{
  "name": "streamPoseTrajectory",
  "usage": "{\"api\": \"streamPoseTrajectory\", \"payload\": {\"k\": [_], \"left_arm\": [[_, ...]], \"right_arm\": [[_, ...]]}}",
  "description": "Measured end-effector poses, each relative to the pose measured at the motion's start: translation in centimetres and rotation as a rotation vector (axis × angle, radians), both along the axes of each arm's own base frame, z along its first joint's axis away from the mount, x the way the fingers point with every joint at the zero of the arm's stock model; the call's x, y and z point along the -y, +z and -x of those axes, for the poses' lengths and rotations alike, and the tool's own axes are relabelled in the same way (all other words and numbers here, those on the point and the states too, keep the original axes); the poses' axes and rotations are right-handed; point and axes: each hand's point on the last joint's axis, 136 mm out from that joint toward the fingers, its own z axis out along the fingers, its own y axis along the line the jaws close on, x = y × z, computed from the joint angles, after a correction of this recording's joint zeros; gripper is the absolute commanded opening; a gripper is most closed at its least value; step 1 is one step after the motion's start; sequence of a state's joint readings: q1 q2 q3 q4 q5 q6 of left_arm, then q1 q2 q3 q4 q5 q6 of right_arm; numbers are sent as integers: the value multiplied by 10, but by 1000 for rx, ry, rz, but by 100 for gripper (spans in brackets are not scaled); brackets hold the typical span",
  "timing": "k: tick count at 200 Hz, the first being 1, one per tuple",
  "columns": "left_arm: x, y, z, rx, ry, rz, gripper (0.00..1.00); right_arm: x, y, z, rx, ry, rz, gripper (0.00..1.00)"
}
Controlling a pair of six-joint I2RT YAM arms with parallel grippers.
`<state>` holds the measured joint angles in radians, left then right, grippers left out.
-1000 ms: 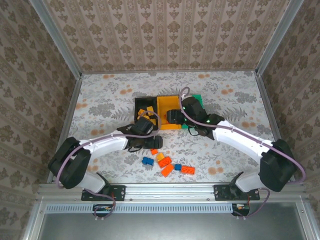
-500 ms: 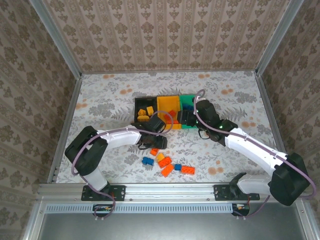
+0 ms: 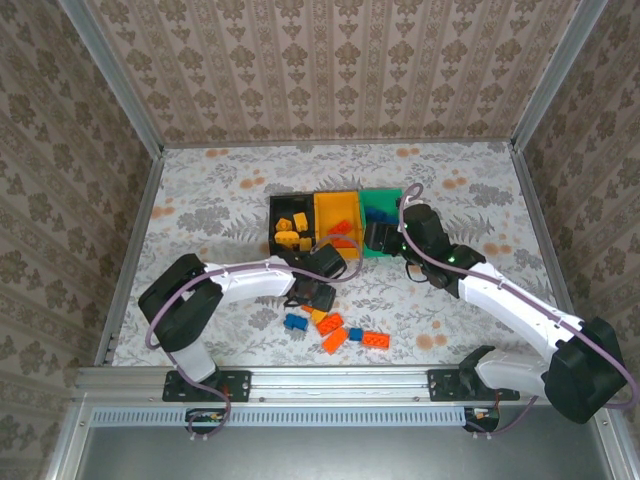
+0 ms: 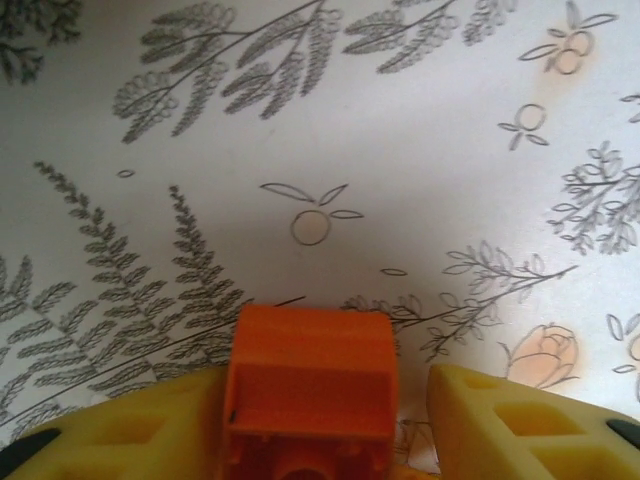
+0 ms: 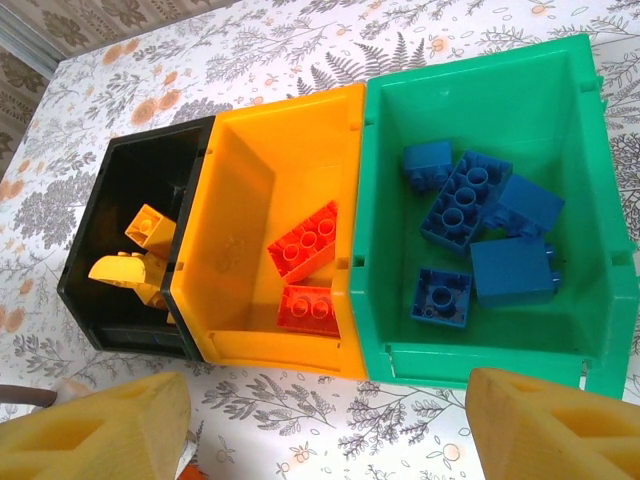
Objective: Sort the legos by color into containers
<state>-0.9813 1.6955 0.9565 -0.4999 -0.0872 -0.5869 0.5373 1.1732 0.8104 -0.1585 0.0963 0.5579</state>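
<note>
Bins (image 3: 338, 194) block centre (open table (image 3: 220, 190) left, behind).

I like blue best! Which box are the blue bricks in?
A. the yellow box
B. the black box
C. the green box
C: the blue bricks put away so far lie inside the green box, at the right end of the row in the right wrist view.

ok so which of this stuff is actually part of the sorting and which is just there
Job: loose bricks; orange-red brick in the left gripper; black bin, yellow bin and green bin, each part filled; open right gripper.
Just there: floral table cover; wallpapered walls; metal frame.
</note>
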Motion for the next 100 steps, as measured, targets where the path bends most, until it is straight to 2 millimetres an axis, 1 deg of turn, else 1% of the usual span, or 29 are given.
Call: {"api": "streamPoseTrajectory", "payload": {"k": [52,85,100], "left_arm": [[-5,0,-3,20,-1,-26,30],[-5,1,-3,22,-4,-28,24],[-6,3,-4,23,-7,-33,23]], "right_arm": [[2,3,0,8,-4,-6,75],[3,3,1,8,-9,-9,75],[5,4,1,9,-14,-12,75]]}}
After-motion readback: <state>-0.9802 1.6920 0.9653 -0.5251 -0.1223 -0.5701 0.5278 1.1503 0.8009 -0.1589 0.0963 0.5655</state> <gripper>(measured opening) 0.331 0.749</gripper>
